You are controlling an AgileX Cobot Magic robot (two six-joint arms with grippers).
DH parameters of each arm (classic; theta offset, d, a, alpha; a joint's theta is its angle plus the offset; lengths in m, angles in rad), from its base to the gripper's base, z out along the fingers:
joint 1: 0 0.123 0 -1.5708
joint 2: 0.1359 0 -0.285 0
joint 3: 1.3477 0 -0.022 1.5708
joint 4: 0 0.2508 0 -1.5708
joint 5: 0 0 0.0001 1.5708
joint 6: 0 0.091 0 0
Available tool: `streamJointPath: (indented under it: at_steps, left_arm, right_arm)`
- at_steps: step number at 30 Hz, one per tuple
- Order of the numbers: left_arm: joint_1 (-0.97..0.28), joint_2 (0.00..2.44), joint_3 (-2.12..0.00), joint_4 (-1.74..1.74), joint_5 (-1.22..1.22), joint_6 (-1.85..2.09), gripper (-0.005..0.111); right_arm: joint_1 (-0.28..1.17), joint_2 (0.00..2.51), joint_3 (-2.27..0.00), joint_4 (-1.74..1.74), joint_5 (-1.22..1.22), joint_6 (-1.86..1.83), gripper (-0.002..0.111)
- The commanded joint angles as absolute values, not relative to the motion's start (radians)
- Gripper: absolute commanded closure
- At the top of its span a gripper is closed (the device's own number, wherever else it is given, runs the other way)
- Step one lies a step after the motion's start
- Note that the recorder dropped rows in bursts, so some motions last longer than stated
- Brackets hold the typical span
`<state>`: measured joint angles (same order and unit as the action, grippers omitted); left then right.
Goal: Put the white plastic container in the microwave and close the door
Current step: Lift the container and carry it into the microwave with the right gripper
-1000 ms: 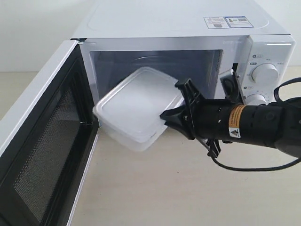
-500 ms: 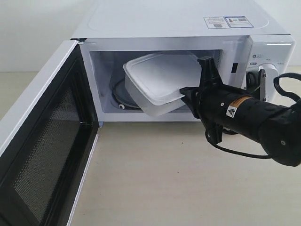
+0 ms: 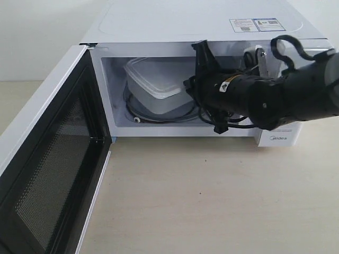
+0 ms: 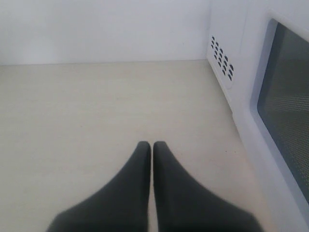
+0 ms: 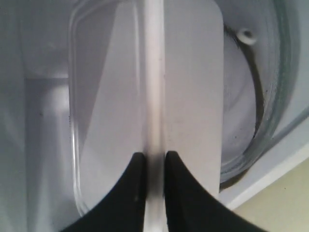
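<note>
White plastic container (image 3: 156,87) inside the microwave (image 3: 201,21), rim pinched by the right gripper (image 5: 150,155); left gripper (image 4: 148,144) pressed together

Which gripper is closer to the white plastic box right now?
The right. The right gripper grips the white plastic container by its rim inside the microwave. The left gripper is shut and empty over the table, outside the open door, well away from it.

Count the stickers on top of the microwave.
2. The left sticker and the right sticker lie side by side on the microwave top, near its front right corner. The top's back is out of frame, so more may exist.
</note>
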<state>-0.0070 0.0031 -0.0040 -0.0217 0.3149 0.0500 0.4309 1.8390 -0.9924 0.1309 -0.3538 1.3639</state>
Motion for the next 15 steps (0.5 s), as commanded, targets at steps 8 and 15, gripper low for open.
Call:
streamJointPath:
  at_steps: [8,15]
  left_arm:
    - [-0.010,0.000,0.000,-0.027,0.311,0.053,0.102]
    - [-0.010,0.000,0.000,-0.027,0.311,0.053,0.102]
  right_arm:
    - [0.441,1.968,-1.107,0.152,-0.427,1.330,0.108]
    - [0.439,1.968,-1.109,0.152,-0.443,1.321,0.108]
